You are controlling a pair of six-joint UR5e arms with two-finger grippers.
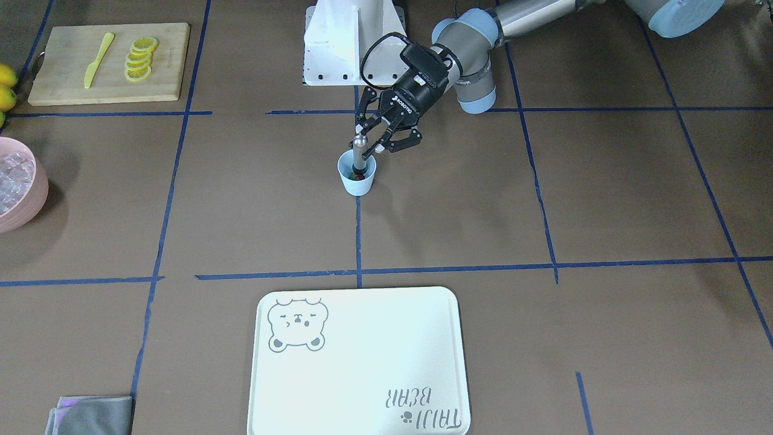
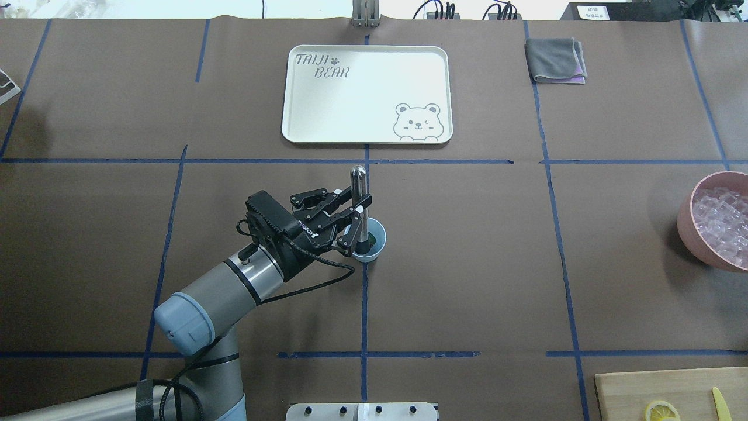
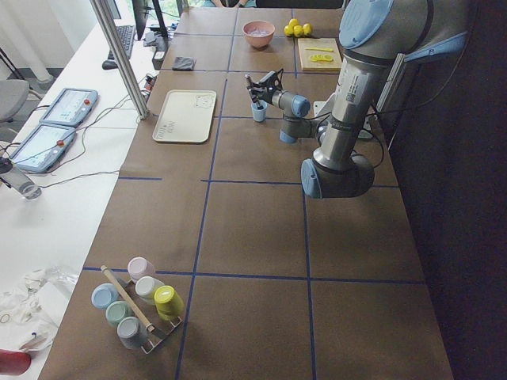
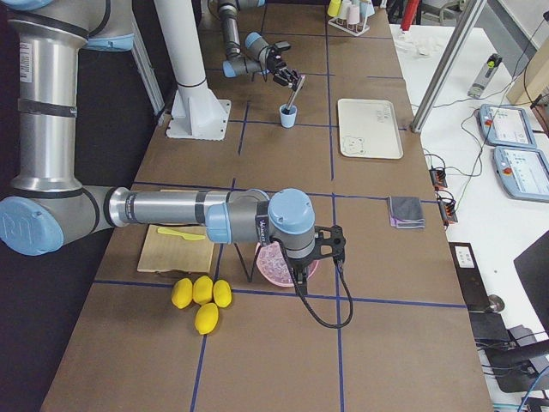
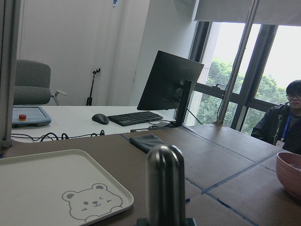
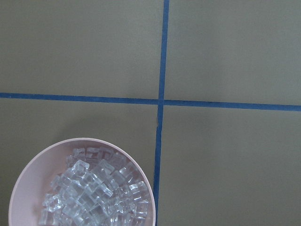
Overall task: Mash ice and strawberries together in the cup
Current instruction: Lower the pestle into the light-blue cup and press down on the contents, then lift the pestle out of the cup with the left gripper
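Note:
The pale blue cup (image 1: 361, 185) (image 2: 380, 236) stands near the table's middle on a blue tape line. A metal muddler (image 1: 360, 145) (image 2: 358, 181) stands upright in it, its rounded top showing at the bottom middle of the left wrist view (image 5: 164, 179). My left gripper (image 1: 369, 139) (image 2: 355, 211) is shut on the muddler's shaft just above the rim. Something red with dark green, the strawberries (image 1: 357, 176), shows at the cup's bottom. Ice (image 6: 94, 188) (image 2: 721, 222) fills the pink bowl (image 6: 28, 174); whether any lies in the cup I cannot tell. My right gripper (image 4: 302, 268) hangs over that bowl, and its state is unclear.
A white bear tray (image 2: 362, 93) lies beyond the cup. A cutting board (image 1: 109, 63) carries lemon slices and a yellow knife. Whole lemons (image 4: 202, 296) lie near the bowl. A grey cloth (image 2: 555, 58) sits at the far right. A person (image 5: 282, 122) sits past the table.

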